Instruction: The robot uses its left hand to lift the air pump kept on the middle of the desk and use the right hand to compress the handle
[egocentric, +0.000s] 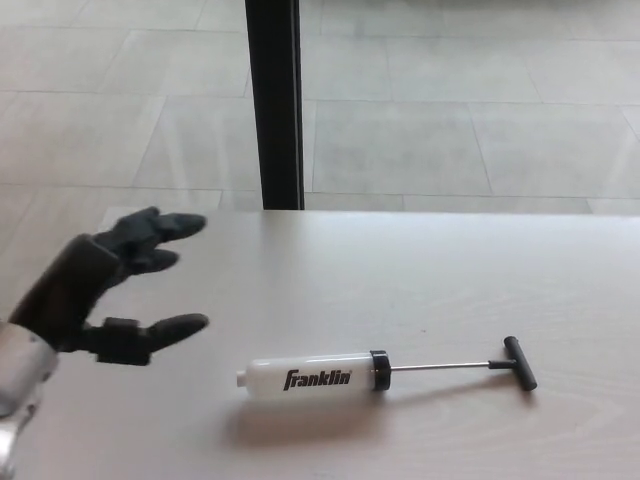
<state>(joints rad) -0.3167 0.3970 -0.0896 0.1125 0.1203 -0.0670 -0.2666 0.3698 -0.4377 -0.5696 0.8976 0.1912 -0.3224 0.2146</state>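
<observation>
Air pump on desk, centre.

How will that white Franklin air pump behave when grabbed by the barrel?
The white cylindrical plastic air pump lies on its side on the pale wooden desk, so a nudge may roll it. Its thin metal rod is extended; the black T-handle end will likely droop. Probably light.

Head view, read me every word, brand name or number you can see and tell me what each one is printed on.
"Franklin": black brand lettering along the side of the white barrel of the air pump, which lies on the desk.
No other text, numbers or signs are visible: none on the pump's black T-handle, the left hand or the floor.
</observation>
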